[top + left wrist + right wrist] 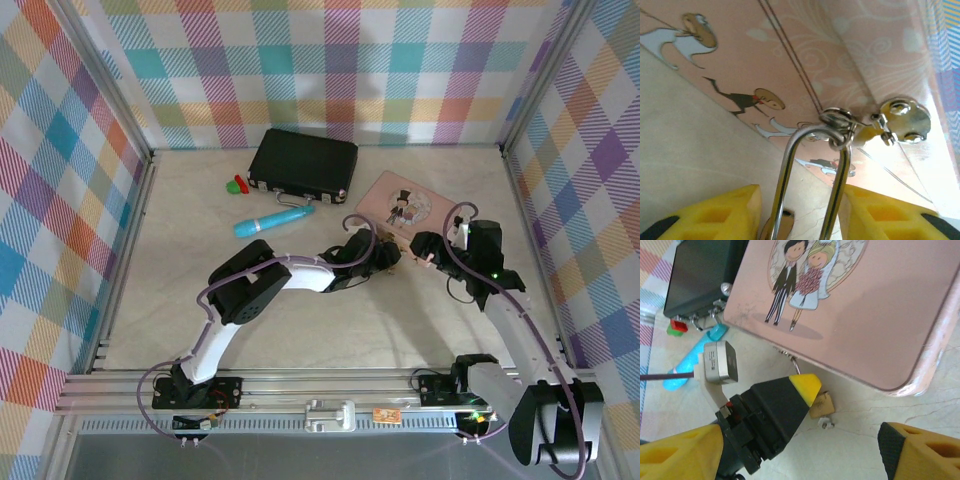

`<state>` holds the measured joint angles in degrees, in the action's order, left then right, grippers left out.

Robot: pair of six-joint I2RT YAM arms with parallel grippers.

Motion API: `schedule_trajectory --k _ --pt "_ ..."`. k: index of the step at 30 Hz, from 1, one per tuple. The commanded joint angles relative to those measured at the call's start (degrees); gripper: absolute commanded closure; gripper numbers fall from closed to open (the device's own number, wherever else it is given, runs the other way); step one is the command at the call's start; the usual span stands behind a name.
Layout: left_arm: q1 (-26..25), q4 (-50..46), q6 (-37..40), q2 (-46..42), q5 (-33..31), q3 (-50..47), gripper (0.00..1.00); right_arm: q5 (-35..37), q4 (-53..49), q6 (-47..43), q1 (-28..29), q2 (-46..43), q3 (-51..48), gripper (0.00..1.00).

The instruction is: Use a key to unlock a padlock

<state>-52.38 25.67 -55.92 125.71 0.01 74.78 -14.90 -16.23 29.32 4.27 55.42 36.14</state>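
Note:
My left gripper [388, 258] is partly open around the padlock [822, 404], whose brass body shows beside the yellow fingertip [806, 385]. In the left wrist view the silver shackle [790, 165] rises between the yellow fingers [737, 210], just in front of the pink tin [805, 55]. The shackle's top hooks through the metal clasp on the tin's edge. My right gripper [800, 436] stands open, close to the right of the padlock [425, 250], with nothing held. A tiny silver key sticks out of the padlock's bottom.
The pink tin [400, 205] lies just behind both grippers. A black case [303, 163] sits at the back, with red and green pieces [237, 185] to its left and a blue tube [273, 220] in front of it. Plaid walls enclose the table.

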Motion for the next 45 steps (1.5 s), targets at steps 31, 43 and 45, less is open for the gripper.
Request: schedule_trajectory --k 31,43,45 --pt "9.68 3.44 8.81 -30.95 2.42 -27.73 0.48 31.10 -1.77 -16.94 11.69 36.98 22.65 0.13" --pt "10.47 4.32 9.60 -33.07 0.52 -28.99 0.48 35.83 -15.07 -12.75 19.19 33.23 28.69 0.17" --pt "11.28 5.39 9.38 -32.91 0.72 -29.41 0.48 37.77 -16.85 -8.96 21.90 33.29 28.24 0.21"
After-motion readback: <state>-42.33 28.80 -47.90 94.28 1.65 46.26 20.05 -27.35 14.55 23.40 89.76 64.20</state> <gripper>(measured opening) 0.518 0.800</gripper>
